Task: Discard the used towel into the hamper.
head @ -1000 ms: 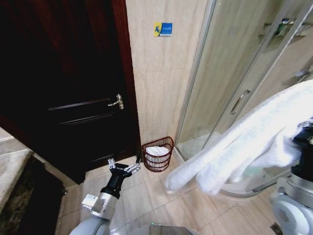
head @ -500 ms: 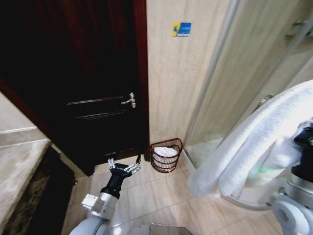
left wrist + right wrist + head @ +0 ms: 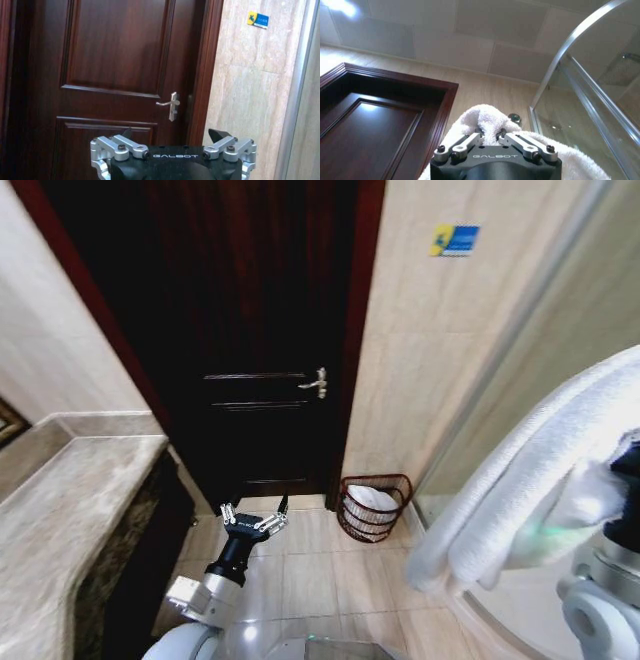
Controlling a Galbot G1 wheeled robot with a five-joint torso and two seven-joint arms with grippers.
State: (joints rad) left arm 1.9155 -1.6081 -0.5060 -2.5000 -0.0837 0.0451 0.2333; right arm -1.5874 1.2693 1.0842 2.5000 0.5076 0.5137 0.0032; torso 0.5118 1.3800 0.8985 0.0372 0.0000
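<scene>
The hamper [image 3: 375, 507], a small dark red-brown wire basket with something white inside, stands on the floor against the tiled wall beside the door. A big white towel [image 3: 530, 470] hangs draped at the right of the head view, well above and to the right of the hamper. My right gripper [image 3: 489, 135] is shut on a bunched fold of the towel [image 3: 485, 118]. Held low over the floor tiles, my left gripper [image 3: 254, 520] stands open and holds nothing, to the left of the hamper. In the left wrist view the left gripper [image 3: 172, 133] faces the door.
A dark wooden door [image 3: 260, 330] with a metal handle [image 3: 318, 383] is shut ahead. A stone counter [image 3: 70, 500] runs along the left. The glass shower enclosure [image 3: 520, 350] rises on the right. Beige floor tiles [image 3: 320, 570] lie open before the hamper.
The whole head view has swung left: door and hamper now sit further right in the picture and the counter has come into sight. Both arms hold their poses; the towel stays gripped.
</scene>
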